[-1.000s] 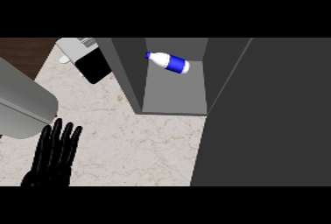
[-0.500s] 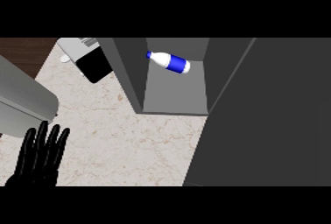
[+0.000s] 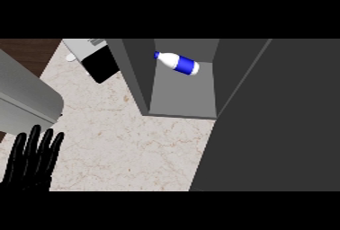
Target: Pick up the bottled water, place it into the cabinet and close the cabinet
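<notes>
Left hand [image 3: 26, 173] fingers [image 3: 34, 143] straight, upright

White water bottle [image 3: 177, 63] with blue label, lying on its side. Inside grey cabinet [image 3: 182, 96]. Door [image 3: 279, 126] open.

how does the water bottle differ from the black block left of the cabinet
The bottle is white and blue with a rounded body; the black block is one plain colour with flat sides. The bottle lies on its side inside the open cabinet; the black block is outside it, by its left wall. The bottle looks smaller than the black block. Shared: no hand touches either; the left hand rests open at the lower left.
</notes>
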Controlling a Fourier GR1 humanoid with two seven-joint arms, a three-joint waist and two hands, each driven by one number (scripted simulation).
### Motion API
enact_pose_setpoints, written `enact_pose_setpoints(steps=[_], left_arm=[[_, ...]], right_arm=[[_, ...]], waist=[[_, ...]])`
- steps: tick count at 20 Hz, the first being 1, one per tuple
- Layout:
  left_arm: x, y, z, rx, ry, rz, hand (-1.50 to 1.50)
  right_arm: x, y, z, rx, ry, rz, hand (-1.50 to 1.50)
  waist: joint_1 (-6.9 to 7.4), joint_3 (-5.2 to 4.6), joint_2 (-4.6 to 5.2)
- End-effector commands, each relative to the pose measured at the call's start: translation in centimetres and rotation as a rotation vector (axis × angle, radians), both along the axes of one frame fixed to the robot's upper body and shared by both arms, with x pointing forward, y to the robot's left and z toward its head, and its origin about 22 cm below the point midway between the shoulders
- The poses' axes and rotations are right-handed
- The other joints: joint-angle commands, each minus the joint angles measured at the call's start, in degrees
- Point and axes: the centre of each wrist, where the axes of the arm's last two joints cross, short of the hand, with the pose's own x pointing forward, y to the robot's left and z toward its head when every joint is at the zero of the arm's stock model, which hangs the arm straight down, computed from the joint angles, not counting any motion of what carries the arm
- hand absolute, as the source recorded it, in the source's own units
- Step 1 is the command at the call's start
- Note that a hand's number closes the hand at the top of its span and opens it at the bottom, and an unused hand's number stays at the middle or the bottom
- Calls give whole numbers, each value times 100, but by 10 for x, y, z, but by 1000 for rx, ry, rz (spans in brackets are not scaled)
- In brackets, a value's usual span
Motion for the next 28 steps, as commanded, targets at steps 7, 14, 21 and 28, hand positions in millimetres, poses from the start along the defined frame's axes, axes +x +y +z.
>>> enact_pose_setpoints(steps=[7, 14, 21, 28], left_arm=[[-3, 10, 0, 0, 6, -27, -150], [-2, 10, 4, -2, -14, -53, -150], [3, 14, 11, 9, -46, -109, -150], [1, 23, 10, 11, -38, -85, -150]], right_arm=[[15, 34, 0, 135, 37, -73, 150], [17, 34, -4, 169, 120, -38, 150], [17, 47, -36, 123, 416, 212, 150], [38, 27, -37, 300, 508, 41, 150]], waist=[[183, -4, 72], [321, -7, 149], [711, -7, 352], [533, 13, 259]])
